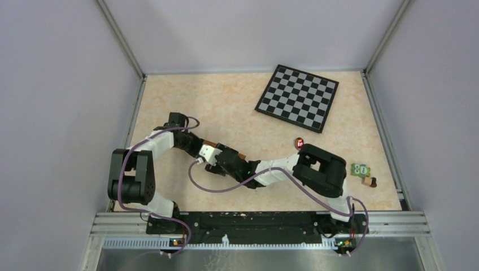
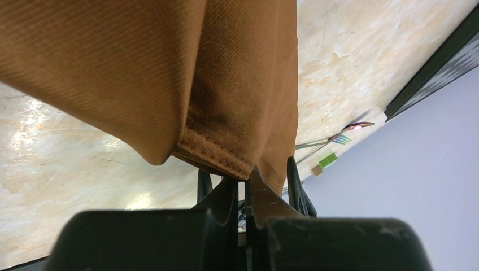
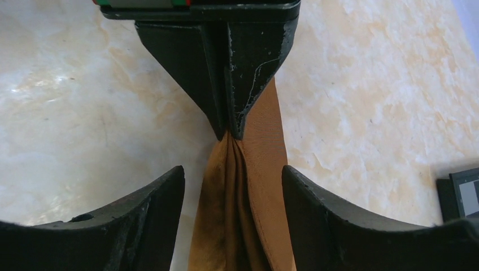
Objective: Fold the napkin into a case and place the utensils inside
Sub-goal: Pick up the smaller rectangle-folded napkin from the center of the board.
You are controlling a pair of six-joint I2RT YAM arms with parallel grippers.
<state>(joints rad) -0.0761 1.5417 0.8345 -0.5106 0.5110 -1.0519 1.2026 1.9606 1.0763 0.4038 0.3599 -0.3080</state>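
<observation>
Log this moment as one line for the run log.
left end effector: shut on napkin | right end effector: open, straddling napkin | utensils: lying on table, not held

rust-brown napkin [image 3: 248, 186], bunched, pinched in left claw [image 3: 229, 132]; utensils [image 2: 333, 138] lie together, apart from it.

Rust-brown plain napkin [image 2: 113, 68], black-and-grey checkered board [image 1: 297, 97], beige marbled table [image 1: 226, 107], pale lilac walls [image 1: 56, 113]
</observation>
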